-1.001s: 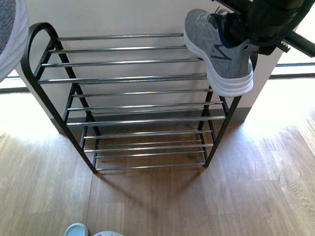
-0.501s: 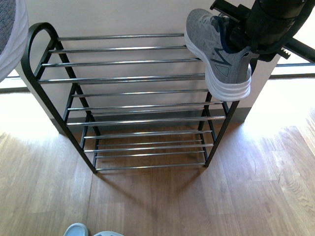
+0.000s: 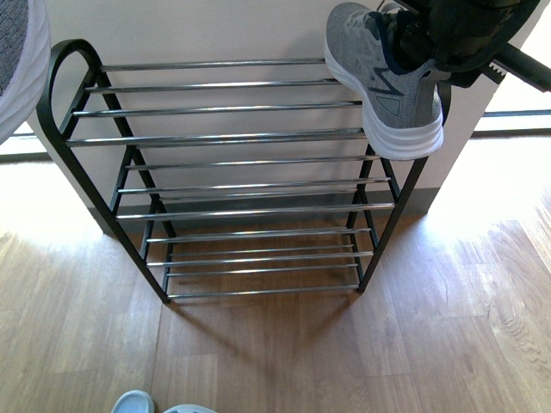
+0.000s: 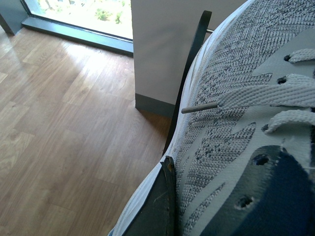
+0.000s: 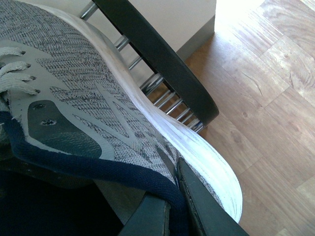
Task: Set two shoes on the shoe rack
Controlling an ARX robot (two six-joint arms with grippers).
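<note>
The shoe rack stands against the wall, with black side frames and chrome rods. One grey sneaker hangs over the right end of the top tier, its white heel toward me. My right gripper is shut on its dark collar; in the right wrist view the fingers pinch that collar beside the white sole. The other grey sneaker shows at the upper left edge, left of the rack. My left gripper is shut on its side wall, one finger outside and the other hidden.
Wooden floor lies in front of the rack. Two pale blue slides peek in at the bottom edge. A white wall with a grey skirting is behind the rack, and bright windows flank it.
The sneaker in my right gripper dipped a little, then rose, and now sits slightly higher over the rack's right end. The left sneaker has not visibly moved.
</note>
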